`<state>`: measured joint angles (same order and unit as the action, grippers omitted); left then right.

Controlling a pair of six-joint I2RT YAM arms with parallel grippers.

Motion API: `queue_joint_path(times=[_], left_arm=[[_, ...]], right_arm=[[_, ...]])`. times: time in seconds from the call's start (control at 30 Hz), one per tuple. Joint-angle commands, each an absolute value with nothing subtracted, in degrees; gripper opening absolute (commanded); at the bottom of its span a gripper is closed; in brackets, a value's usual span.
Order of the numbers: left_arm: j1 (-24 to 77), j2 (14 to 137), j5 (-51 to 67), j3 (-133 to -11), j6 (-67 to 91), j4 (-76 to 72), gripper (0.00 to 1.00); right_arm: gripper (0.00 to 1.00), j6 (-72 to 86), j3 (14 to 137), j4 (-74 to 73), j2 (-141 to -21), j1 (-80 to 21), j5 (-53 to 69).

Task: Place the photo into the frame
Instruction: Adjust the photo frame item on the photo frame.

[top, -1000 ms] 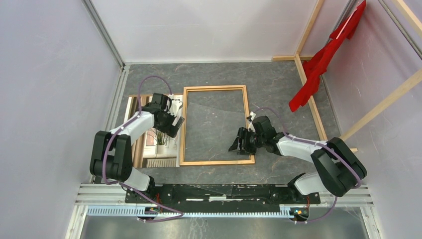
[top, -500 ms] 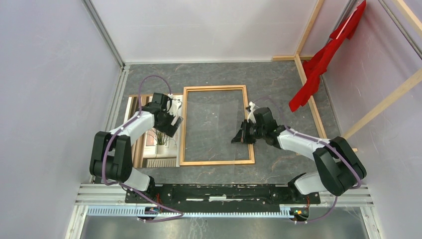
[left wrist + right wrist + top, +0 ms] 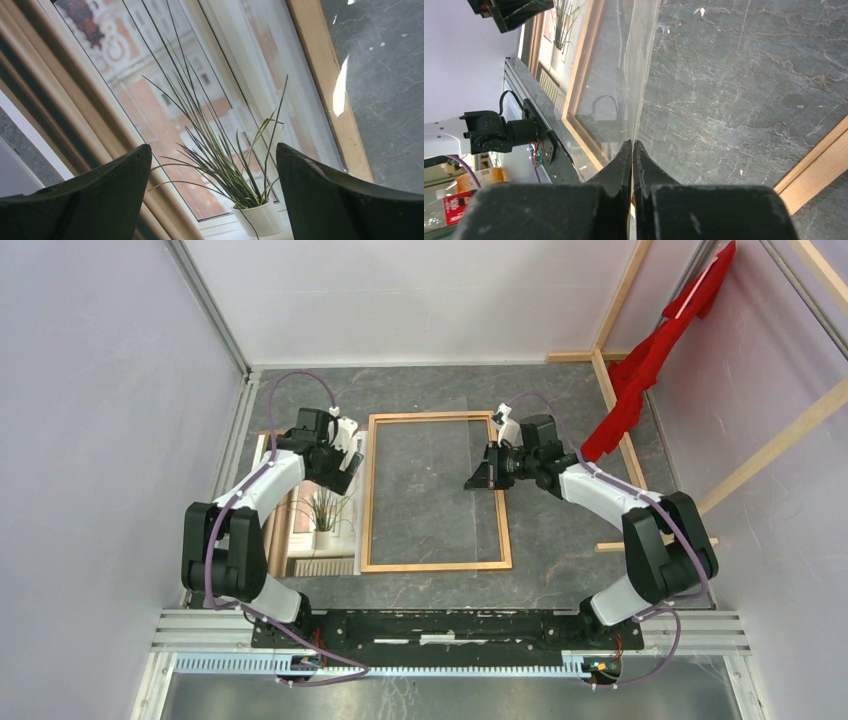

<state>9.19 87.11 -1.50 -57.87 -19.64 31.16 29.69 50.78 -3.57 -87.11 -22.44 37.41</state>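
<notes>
Fingers of right gripper pinch edge of clear sheet above frame.

No text, label, brand, number or sign can be read in any view. The only candidate is white lettering on a bottle's red label at the lower left of the right wrist view, too small and blurred to read.
</notes>
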Motion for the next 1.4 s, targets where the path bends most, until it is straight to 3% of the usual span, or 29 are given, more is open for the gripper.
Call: queue_joint_path(times=[0.0,1.37], left_arm=[[8.53,88.08,-2.72,-60.37,-20.04,31.32,1.0],[8.25,88.23,-1.76,-60.02,-18.94,31.12,1.0]], right_arm=[[0.04,26.49,54.29,-3.85,-90.79,-20.5,44.41],[0.02,23.64,59.74,-7.99,-97.11,-11.73,43.92]])
